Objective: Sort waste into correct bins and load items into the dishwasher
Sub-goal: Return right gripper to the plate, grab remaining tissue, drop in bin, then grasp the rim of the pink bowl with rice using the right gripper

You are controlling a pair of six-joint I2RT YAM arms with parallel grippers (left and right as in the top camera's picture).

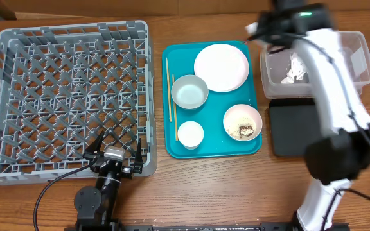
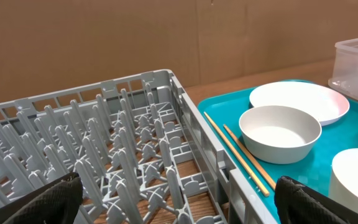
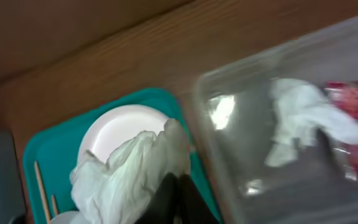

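Right jaws are pinched on a crumpled white paper wad (image 3: 132, 168), hanging just beside the clear rectangular plastic tub (image 3: 241, 162), round white plate (image 3: 117, 127) below it. Left jaws spread wide, gripping nothing, sitting at the near wall of the grey plastic dish rack (image 1: 18, 38)

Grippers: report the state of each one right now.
Left gripper: open, holding nothing.
Right gripper: closed on crumpled white paper.
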